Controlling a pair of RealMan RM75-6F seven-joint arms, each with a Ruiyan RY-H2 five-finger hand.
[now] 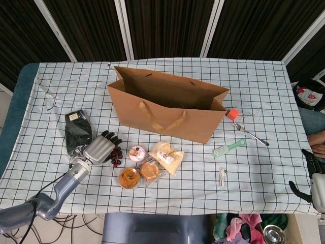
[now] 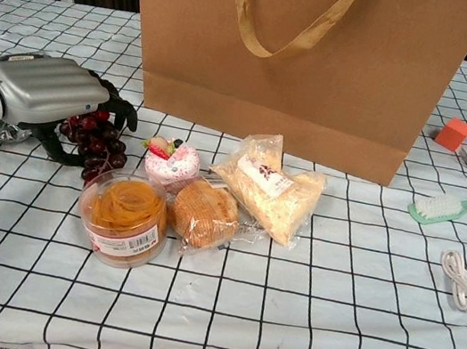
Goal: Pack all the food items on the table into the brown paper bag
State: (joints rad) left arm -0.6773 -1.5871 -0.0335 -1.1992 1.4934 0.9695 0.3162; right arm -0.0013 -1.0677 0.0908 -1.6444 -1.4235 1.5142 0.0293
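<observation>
While our left hand [image 2: 44,92] rests over the dark grapes [image 2: 95,139] with its fingers still open around them, not yet grasping the bunch, the brown paper bag [image 1: 167,104] stands open behind. Before it lie the round tub [image 2: 122,216], pink cupcake [image 2: 171,162], wrapped pastry [image 2: 205,213] and sandwich packet [image 2: 268,194]. Our right hand [image 1: 311,175] hovers above the table edge; its fingers are mostly spread.

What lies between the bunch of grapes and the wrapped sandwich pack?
The pink cupcake lies between the grapes and the sandwich pack; the chest view shows this best.
</observation>
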